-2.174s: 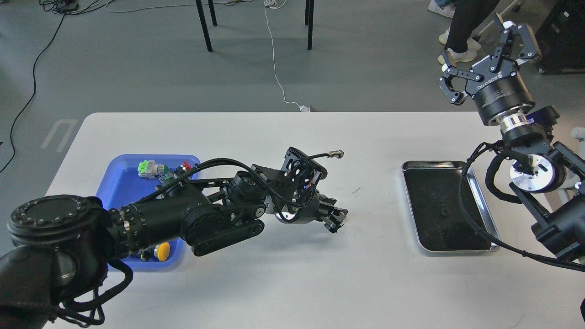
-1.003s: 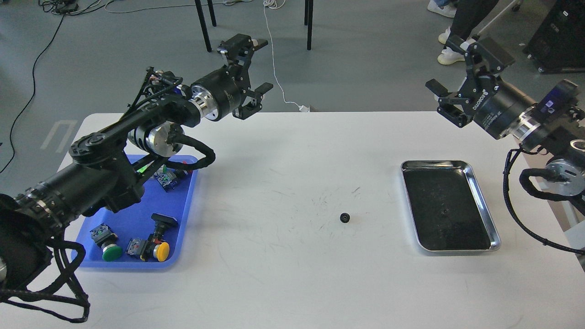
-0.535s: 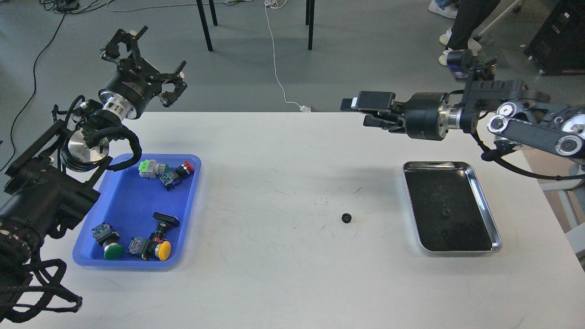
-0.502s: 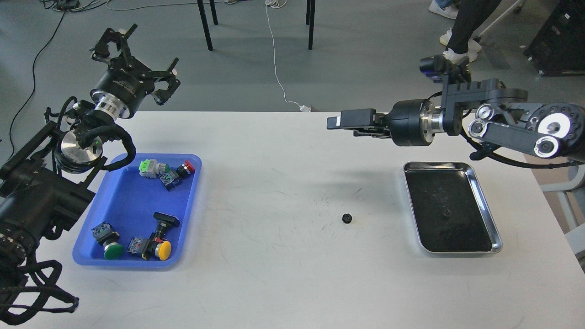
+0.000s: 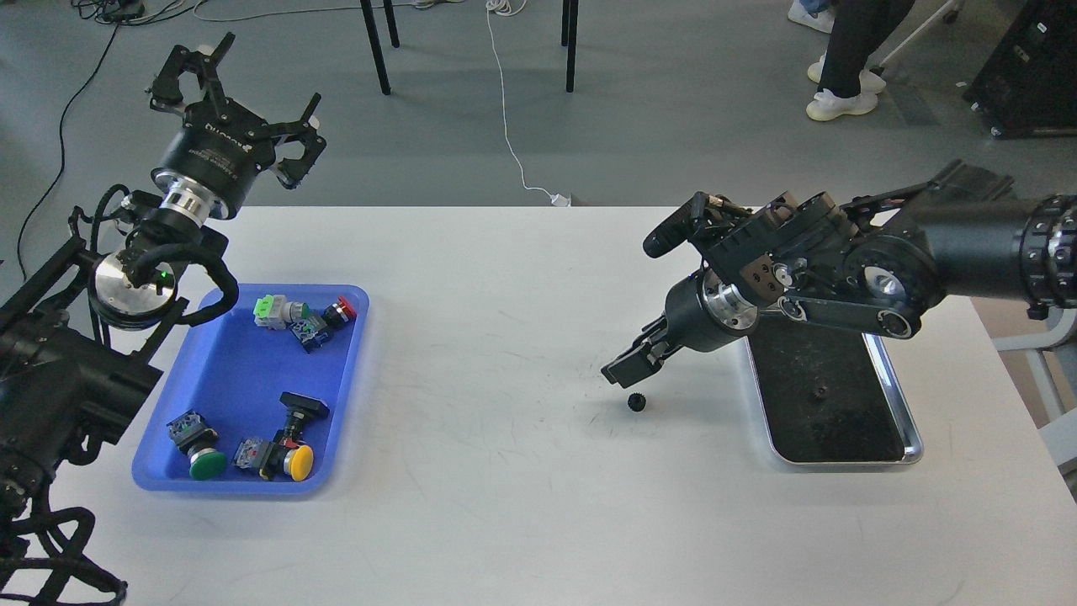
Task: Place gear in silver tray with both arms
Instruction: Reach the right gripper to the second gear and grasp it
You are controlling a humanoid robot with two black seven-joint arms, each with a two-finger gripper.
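Observation:
The gear [image 5: 637, 402] is a small black toothed wheel lying on the white table, left of the silver tray [image 5: 900, 396]. The tray is shallow shiny metal with a dark bottom; my right arm covers its far end. My right gripper [image 5: 621, 372] points down-left, its tips just above and left of the gear, not touching it; its fingers look close together, but I cannot tell them apart. My left gripper [image 5: 229, 80] is open and empty, raised beyond the table's far left edge.
A blue plastic tray [image 5: 219, 370] at the left holds several push-button switches with green, yellow and red caps. Chair legs, cables and a person's feet are on the floor beyond the table.
My right arm has swung down and left from above the table's far side until its gripper is just above the gear. My left gripper has risen and moved far to the left. The gear has not moved.

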